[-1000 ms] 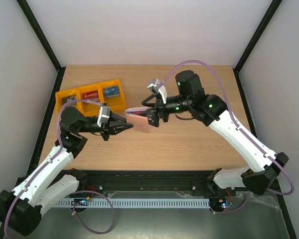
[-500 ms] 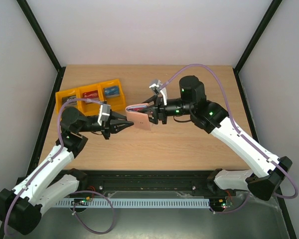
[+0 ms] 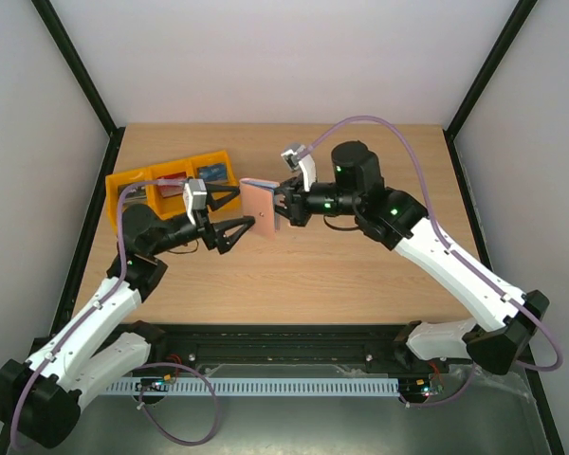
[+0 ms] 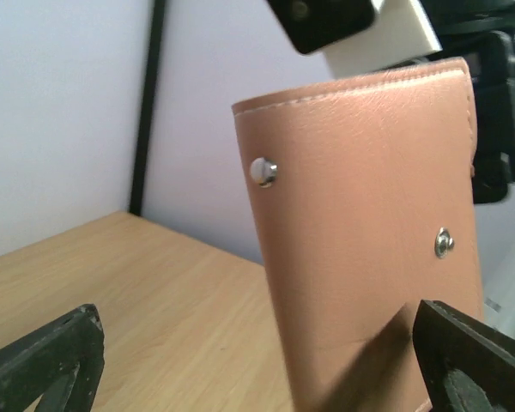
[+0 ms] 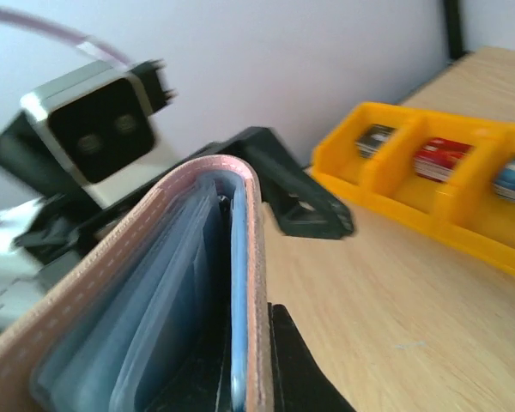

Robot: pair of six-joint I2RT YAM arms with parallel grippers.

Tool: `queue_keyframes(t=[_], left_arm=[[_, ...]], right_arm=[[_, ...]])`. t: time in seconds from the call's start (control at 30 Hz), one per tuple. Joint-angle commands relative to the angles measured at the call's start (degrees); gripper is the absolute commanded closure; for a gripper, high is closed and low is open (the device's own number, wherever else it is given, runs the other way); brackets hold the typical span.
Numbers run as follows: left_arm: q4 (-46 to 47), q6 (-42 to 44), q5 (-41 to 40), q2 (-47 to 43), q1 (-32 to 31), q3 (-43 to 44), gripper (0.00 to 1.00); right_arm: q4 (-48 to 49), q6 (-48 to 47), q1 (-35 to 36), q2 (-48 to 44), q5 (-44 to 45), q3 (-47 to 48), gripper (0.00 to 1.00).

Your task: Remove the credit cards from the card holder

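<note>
Three compartments make up the yellow tray point(image 5: 412, 210) at the table's point(image 3: 360, 275) left rear corner. The credit cards point(image 5: 438, 156) lie one to a compartment: dark grey, red, blue. The tray sits near the left edge, close by a black frame post.

Just right of the tray's front corner is the left gripper point(image 3: 242, 210), raised off the wood with its fingers spread wide and gripping nothing. The card holder point(image 3: 260, 209) stands upright in the air just beyond the tips of those fingers. Whether a fingertip touches it I cannot tell.

The holder is above the table's middle, nearer the rear edge, its tan outer face with two metal snaps towards the left arm. The right gripper point(image 3: 281, 205) is clamped tight on the holder's right edge. Its wrist view shows pale blue-grey pockets inside the fold, but not whether any card remains there.

Bare light wood runs to the front and right edges. Plain pale walls close in three sides, with black posts at the rear corners.
</note>
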Motion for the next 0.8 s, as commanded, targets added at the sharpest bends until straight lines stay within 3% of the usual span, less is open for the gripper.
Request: queue_keyframes(t=[0.0, 0.17, 0.33, 0.6, 0.77], left_arm=[[-1.84, -1.25, -12.85, -0.54, 1.13, -1.34, 0.0], [-4.06, 0.21, -15.33, -0.44, 1.92, -1.83, 0.01], [-5.92, 1.96, -14.76, 0.02, 1.93, -1.86, 0.0], [-10.43, 5.4, -25.55, 1.25, 1.93, -0.96, 0.01], [-13.2, 6.3, -27.75, 1.53, 1.92, 0.22, 0.04]], right_arm=[[-6.66, 6.17, 0.58, 4.74, 18.2, 6.05, 0.98], [-16.87, 11.36, 2.12, 13.47, 29.62, 15.42, 0.98], [-23.58, 12.56, 2.87, 18.49, 35.59, 21.36, 0.98], [-21.38, 9.86, 3.29, 19.01, 27.69, 21.9, 0.98], [-19.98, 9.06, 3.3, 19.41, 25.28, 22.78, 0.98]])
